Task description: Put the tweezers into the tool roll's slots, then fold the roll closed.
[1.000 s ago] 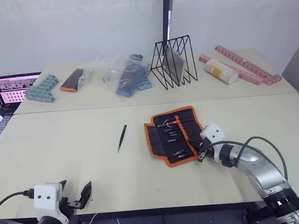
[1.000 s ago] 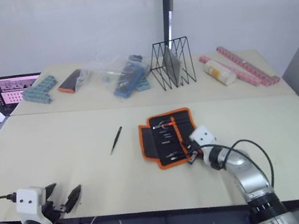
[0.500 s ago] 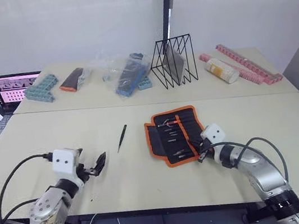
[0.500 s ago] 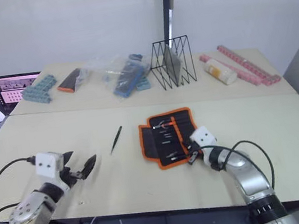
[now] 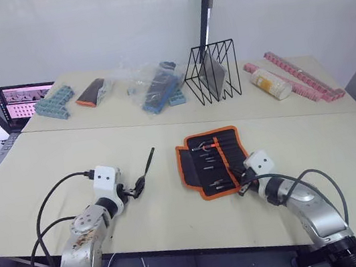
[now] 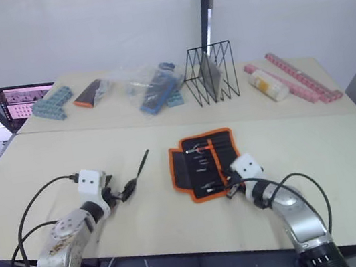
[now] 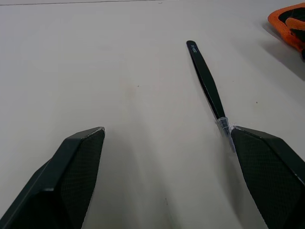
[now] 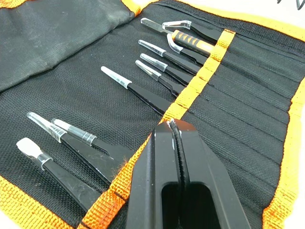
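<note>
The tool roll (image 5: 191, 166) lies unrolled and flat at mid-table, orange edging all round. Its slots (image 8: 243, 95) hold several tweezers (image 8: 143, 93) with clear-capped tips, plus one orange-handled tool (image 8: 191, 43). One loose black tweezers (image 5: 147, 163) lies left of the roll, also seen up close as tweezers (image 7: 206, 81). My left gripper (image 5: 136, 186) is open just short of its near end; in the wrist view the left gripper (image 7: 164, 133) has the capped tip touching one finger (image 7: 267, 167). My right gripper (image 8: 172, 125) is shut, tips on the roll's orange inner stripe (image 8: 200, 81) at the roll's near right corner.
Along the back stand a black wire rack (image 5: 212, 74), plastic-bagged blue parts (image 5: 157, 88), a plastic-wrapped black-and-orange pouch (image 5: 92, 93), teal boxes (image 5: 53, 103), a laptop (image 5: 19, 104), a bottle (image 5: 272, 83) and pink strips (image 5: 305, 78). A seam (image 5: 96, 128) joins the two tables.
My left gripper has moved from near the table's front edge forward and right to the loose tweezers. The right gripper stays on the roll. The camera has shifted slightly.
</note>
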